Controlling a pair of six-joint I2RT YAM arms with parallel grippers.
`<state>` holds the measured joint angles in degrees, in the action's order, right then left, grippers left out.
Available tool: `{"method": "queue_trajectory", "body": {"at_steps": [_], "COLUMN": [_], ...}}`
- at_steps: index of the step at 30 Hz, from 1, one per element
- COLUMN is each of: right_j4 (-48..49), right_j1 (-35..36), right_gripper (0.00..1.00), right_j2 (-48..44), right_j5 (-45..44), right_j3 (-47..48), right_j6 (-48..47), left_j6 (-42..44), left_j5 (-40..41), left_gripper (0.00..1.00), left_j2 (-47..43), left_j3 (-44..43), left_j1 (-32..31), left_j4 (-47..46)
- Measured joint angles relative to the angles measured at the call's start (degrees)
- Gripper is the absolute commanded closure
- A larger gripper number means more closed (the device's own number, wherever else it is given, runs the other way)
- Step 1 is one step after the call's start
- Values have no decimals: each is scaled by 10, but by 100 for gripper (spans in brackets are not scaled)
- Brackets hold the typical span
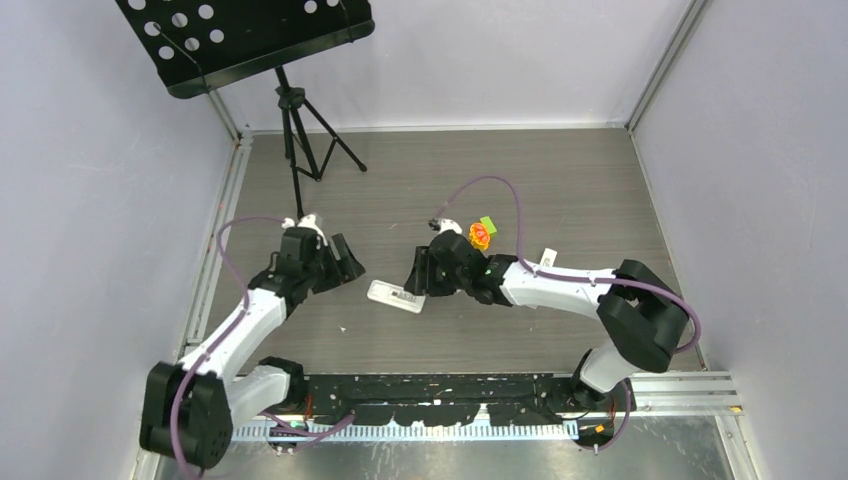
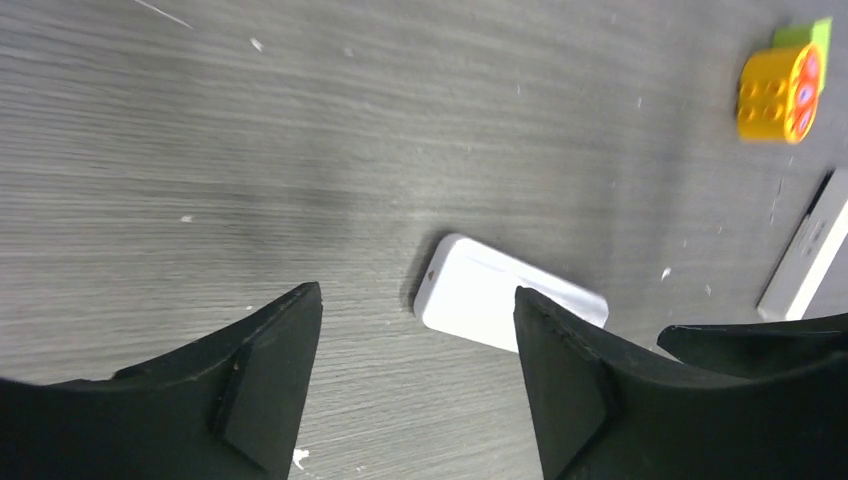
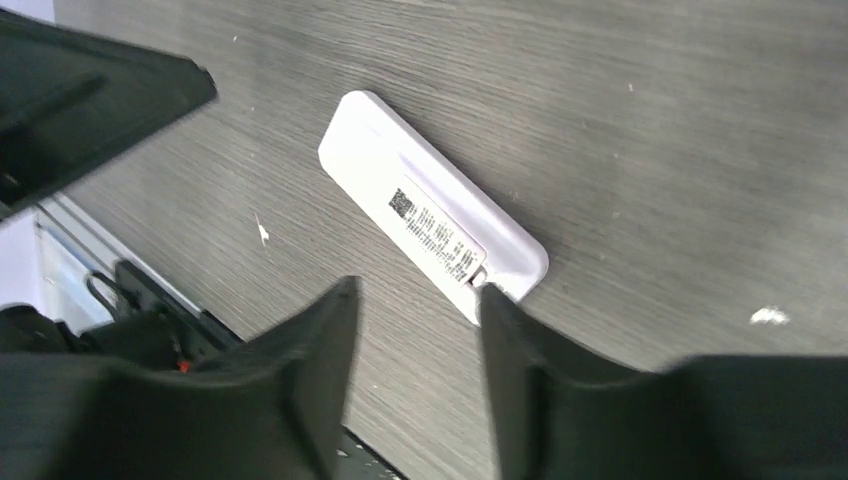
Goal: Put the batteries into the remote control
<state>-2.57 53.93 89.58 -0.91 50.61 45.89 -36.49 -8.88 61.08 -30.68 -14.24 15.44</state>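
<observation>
The white remote control (image 1: 396, 296) lies flat on the grey table between the two arms, its labelled back facing up (image 3: 430, 205). In the left wrist view one end of the remote (image 2: 490, 295) shows just beyond the jaws. My left gripper (image 2: 415, 330) is open and empty, hovering left of the remote (image 1: 345, 262). My right gripper (image 3: 415, 310) is open too, at the remote's right end (image 1: 418, 272); one fingertip (image 3: 495, 305) hovers above that end's edge. No batteries show in any view.
An orange-yellow toy (image 1: 480, 235) and a lime-green block (image 1: 488, 223) sit behind the right gripper. A second slim white piece (image 1: 547, 257) lies to their right. A black music stand (image 1: 290, 110) is at the back left. Metal rails run along the near edge (image 1: 660, 385).
</observation>
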Motion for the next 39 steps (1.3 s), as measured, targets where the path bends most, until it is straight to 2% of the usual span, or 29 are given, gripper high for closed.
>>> {"method": "queue_trajectory", "body": {"at_steps": [2,3,8,13,19,22,26,29,33,39], "right_j4": [-4,-7,-27,-62,-97,-120,-132,-134,-118,-151], "right_j1": [0,0,10,23,30,35,53,61,66,55], "right_gripper": [27,26,26,26,26,33,57,67,72,72], "right_j2": [-1,1,36,96,150,196,218,217,199,94], "right_j5": [3,9,15,42,40,30,-11,-39,-94,-250], "right_j3": [10,16,47,83,138,185,214,214,187,78], "right_j6": [-34,-60,-193,-303,-377,-398,-398,-385,-324,-184], "left_j6": [-4,-5,-9,-5,-3,-1,9,12,21,23], "left_j5": [37,51,113,126,121,112,103,101,89,67], "left_gripper": [4,1,0,0,0,0,0,0,0,0], "left_j2": [-39,-55,-150,-209,-246,-256,-265,-268,-264,-248], "left_j3": [-7,-9,-19,-40,-61,-65,-69,-77,-98,-107], "left_j1": [0,0,0,0,0,0,0,0,0,0], "left_j4": [22,32,104,164,192,194,198,205,217,227]}}
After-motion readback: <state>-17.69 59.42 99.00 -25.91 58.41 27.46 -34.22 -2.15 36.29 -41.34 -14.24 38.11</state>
